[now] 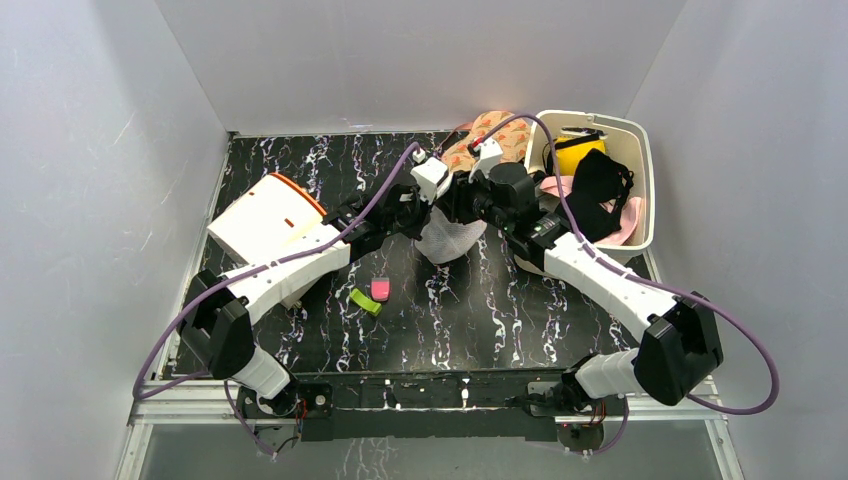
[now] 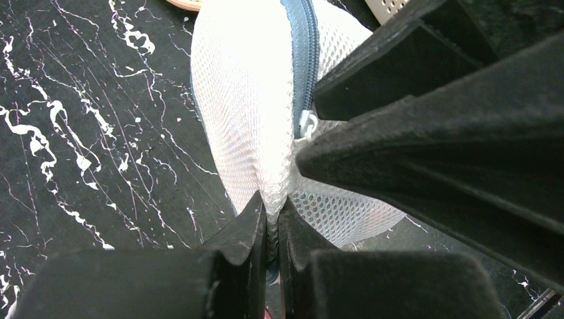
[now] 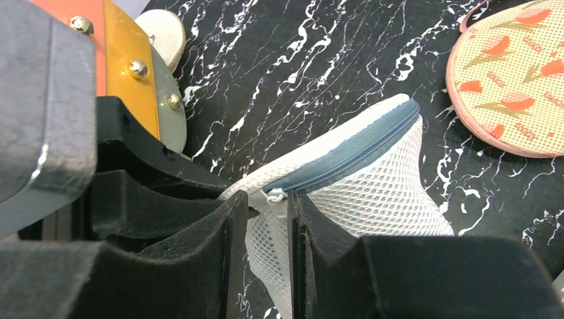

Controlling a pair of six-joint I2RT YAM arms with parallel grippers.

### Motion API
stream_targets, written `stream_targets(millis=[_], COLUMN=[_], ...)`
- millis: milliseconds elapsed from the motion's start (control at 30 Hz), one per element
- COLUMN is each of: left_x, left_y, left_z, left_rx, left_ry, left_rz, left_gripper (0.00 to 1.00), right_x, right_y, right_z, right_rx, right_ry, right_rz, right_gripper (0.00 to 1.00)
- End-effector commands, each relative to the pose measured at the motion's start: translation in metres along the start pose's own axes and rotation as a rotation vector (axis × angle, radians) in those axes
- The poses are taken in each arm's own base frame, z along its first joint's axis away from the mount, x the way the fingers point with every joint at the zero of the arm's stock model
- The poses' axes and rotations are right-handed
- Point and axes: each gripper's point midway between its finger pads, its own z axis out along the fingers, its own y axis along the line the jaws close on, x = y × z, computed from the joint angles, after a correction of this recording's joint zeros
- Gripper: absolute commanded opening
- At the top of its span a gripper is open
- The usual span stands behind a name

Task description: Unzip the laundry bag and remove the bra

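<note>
At the left, the left gripper (image 2: 271,211) was pressed together on a fold of mesh at the laundry bag's (image 1: 450,238) edge, holding it up off the dark table (image 1: 500,320). The bag sat mid-table, between the two arms. Its grey zipper (image 3: 346,156) looked fully closed along the stretch in view, with the small white pull (image 3: 274,195) at one end. The right gripper (image 3: 268,206) had its jaws narrowly apart on either side of that pull; whether they actually gripped it could not be told. Farther right stood the white basket (image 1: 645,180). Judging by this, unzipping had barely begun, and the bra, not visible, was presumably inside.
</note>
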Motion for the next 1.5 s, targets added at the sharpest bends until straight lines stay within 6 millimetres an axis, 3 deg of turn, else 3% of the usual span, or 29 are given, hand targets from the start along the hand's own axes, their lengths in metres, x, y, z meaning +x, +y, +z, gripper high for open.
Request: stream_targets(millis=[0, 400, 667, 900, 1233, 1467], left_x=[-0.030, -0.031, -0.028, -0.028, -0.029, -0.028], left_y=[-0.003, -0.004, -0.006, -0.008, -0.011, -0.011], left_z=[-0.009, -0.010, -0.007, -0.007, -0.008, -0.008], left_rx=[0.022, 0.027, 0.038, 0.050, 0.067, 0.070], left_ry=[-0.082, -0.083, -0.072, -0.068, -0.068, -0.065], left_rz=[-0.012, -0.009, -0.007, -0.007, -0.004, 0.001], left_gripper=[0.00, 0.00, 0.00, 0.00, 0.00, 0.00], right_x=[-0.012, -0.009, -0.009, -0.017, -0.021, -0.026], right_y=[-0.001, -0.015, 0.002, -0.001, -0.007, -0.021], right_z=[0.005, 0.003, 0.006, 0.000, 0.005, -0.002], right_rx=[0.014, 0.082, -0.023, -0.003, 0.034, 0.117], right_ry=[-0.068, -0.082, -0.073, -0.116, -0.122, -0.152], right_rz=[-0.008, -0.006, -0.072, -0.088, -0.085, -0.078], right_gripper=[0.27, 0.22, 0.22, 0.26, 0.13, 0.03])
